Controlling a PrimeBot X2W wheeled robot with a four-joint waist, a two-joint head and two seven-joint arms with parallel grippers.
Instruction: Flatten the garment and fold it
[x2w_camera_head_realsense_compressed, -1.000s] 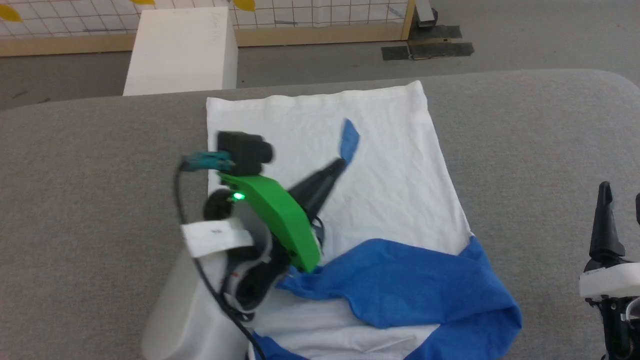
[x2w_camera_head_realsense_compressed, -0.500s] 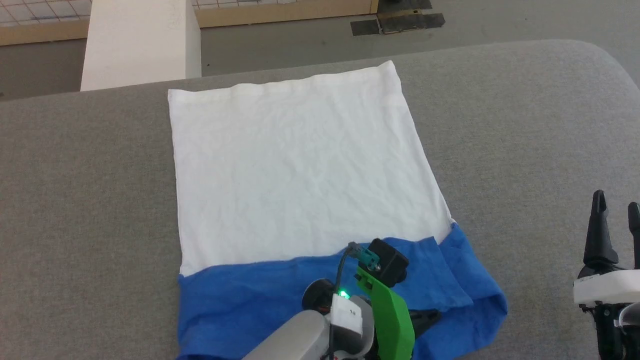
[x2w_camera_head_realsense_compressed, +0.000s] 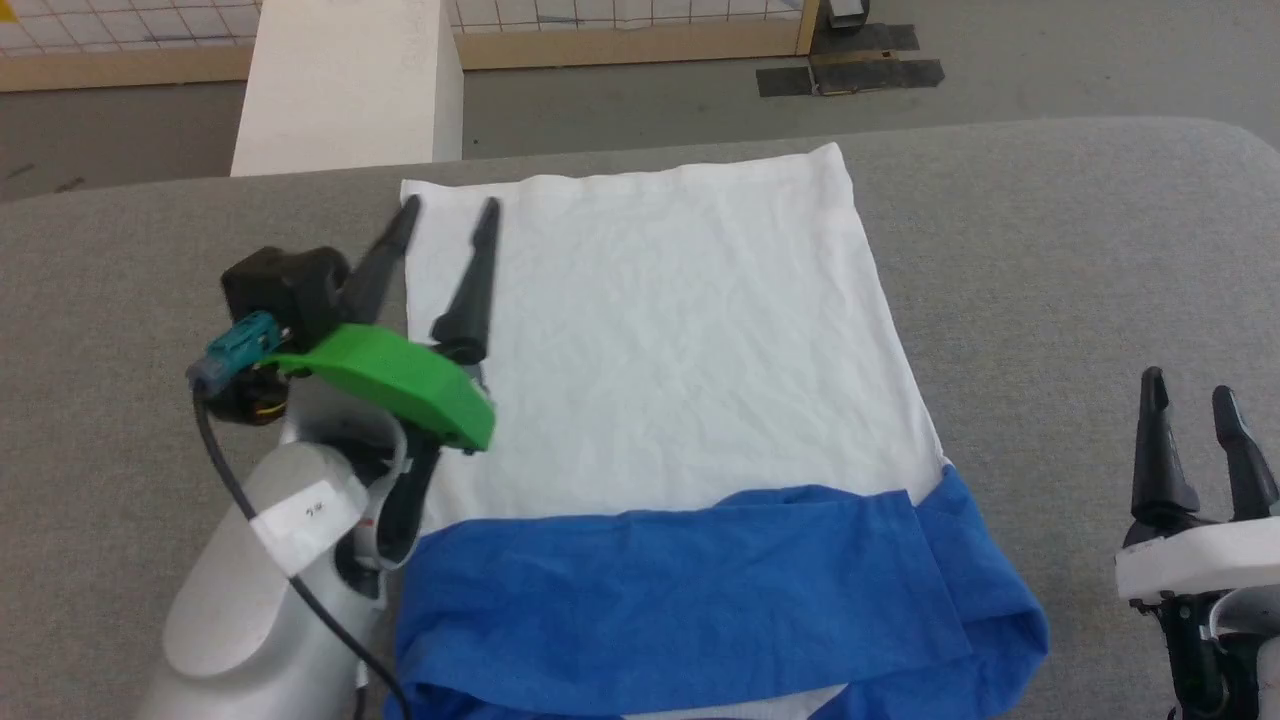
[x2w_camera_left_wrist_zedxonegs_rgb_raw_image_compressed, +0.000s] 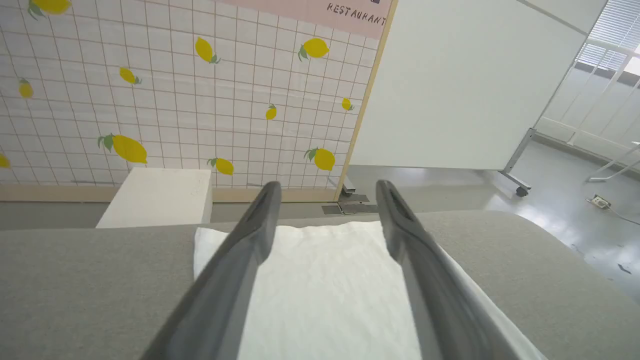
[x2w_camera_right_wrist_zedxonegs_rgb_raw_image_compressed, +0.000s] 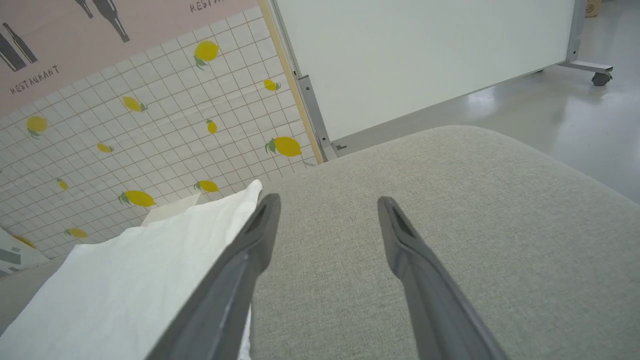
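Over the far left corner of the garment, the left gripper with fingers spread wide, pinching nothing, one finger above the white cloth and one above the grey table just beside the edge. Garment itself lying flat on the table, white body at the far side, blue sleeve folded across the near end. Well apart from the garment's right edge, the right gripper, also spread wide and empty, above the table.
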